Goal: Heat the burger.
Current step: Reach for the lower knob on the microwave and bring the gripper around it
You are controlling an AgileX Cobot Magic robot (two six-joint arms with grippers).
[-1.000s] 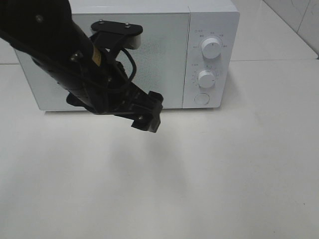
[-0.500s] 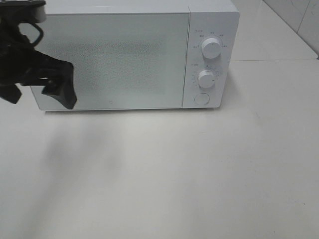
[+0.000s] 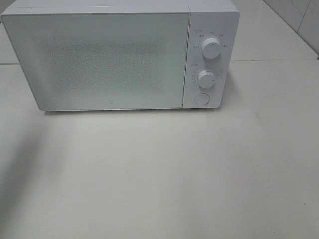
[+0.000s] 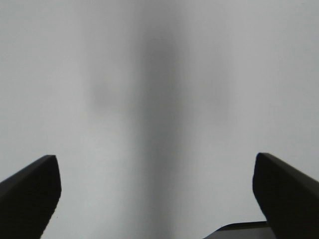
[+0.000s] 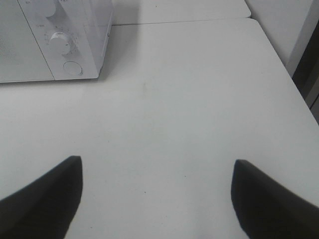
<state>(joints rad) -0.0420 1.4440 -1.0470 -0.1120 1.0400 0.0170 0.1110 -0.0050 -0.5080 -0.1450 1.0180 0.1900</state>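
no burger in sight, so it's probably inside the shut microwave [image 3: 119, 57], upper half of the overhead frame. your left hand [image 4: 154, 169] and right hand [image 5: 155, 167] both hang spread and empty, clear of it.

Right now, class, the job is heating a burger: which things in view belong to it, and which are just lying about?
Belong: microwave, door shut; upper dial; lower dial; round button. No burger shows in any view.
Just there: table.
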